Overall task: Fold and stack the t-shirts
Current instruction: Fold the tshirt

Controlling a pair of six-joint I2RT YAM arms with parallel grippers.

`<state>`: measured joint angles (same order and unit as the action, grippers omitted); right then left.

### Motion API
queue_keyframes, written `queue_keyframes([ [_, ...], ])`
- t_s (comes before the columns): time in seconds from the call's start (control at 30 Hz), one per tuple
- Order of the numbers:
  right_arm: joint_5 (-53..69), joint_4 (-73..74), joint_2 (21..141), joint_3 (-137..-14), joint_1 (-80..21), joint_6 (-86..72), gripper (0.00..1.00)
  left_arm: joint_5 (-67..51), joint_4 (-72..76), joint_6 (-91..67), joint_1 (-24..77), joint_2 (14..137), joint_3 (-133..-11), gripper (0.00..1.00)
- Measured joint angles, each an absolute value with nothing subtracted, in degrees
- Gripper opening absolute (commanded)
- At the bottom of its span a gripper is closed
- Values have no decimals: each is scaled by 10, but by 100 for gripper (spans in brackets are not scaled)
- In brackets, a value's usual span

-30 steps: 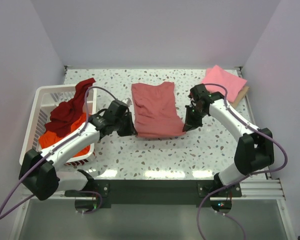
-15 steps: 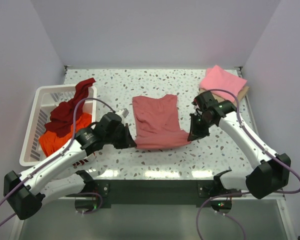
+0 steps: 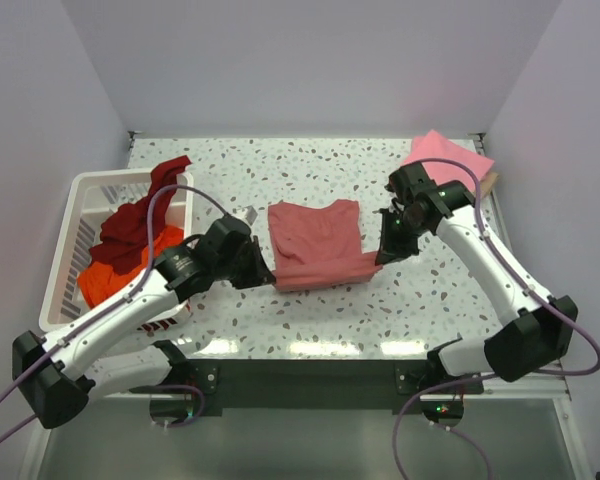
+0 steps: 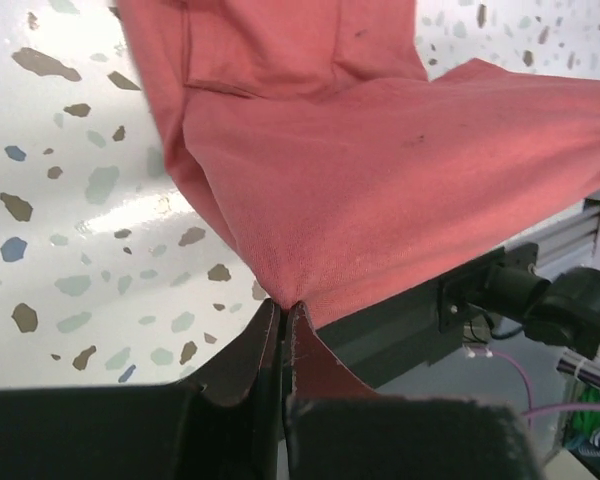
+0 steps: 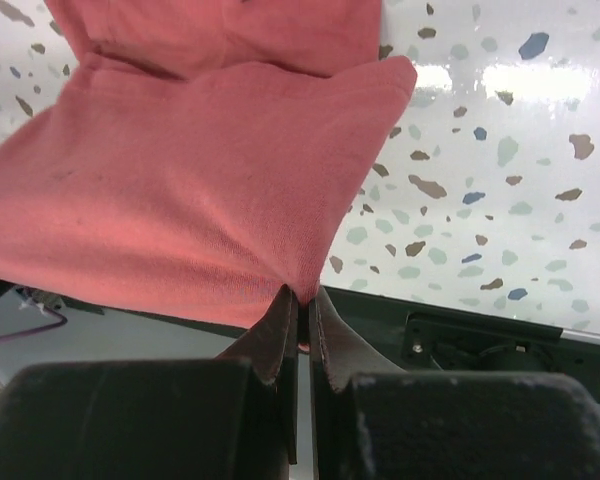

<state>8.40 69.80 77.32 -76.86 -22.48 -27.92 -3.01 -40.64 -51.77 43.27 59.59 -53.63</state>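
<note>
A dusty rose-red t-shirt (image 3: 315, 240) lies mid-table with its near edge lifted off the surface. My left gripper (image 3: 263, 275) is shut on its near left corner, and the cloth (image 4: 380, 180) fans out from the pinched tips (image 4: 283, 310). My right gripper (image 3: 383, 252) is shut on the near right corner, where the same shirt (image 5: 180, 200) rises from its jaws (image 5: 302, 300). A folded bright pink t-shirt (image 3: 446, 166) lies at the back right. A dark maroon t-shirt (image 3: 140, 215) and an orange one (image 3: 110, 275) fill the basket.
The white slatted basket (image 3: 72, 215) stands at the left edge of the speckled table (image 3: 300, 165). A brown board (image 3: 489, 186) shows under the pink shirt. Walls close in the back and both sides. The table's front rail (image 4: 500, 290) runs below the lifted cloth.
Both grippers have drawn the shirt's near edge up, so the shirt looks shorter. The left arm has risen a little; the right wrist has risen too.
</note>
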Motion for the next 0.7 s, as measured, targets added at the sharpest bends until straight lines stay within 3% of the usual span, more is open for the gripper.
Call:
queue_keyframes([
  [0.3,81,668,904,-854,-216,-285,0,17,-386,-516,421,696,-559,0],
  [0.7,87,661,1050,-1029,-192,-271,0,0,-331,-472,302,778,-623,0],
])
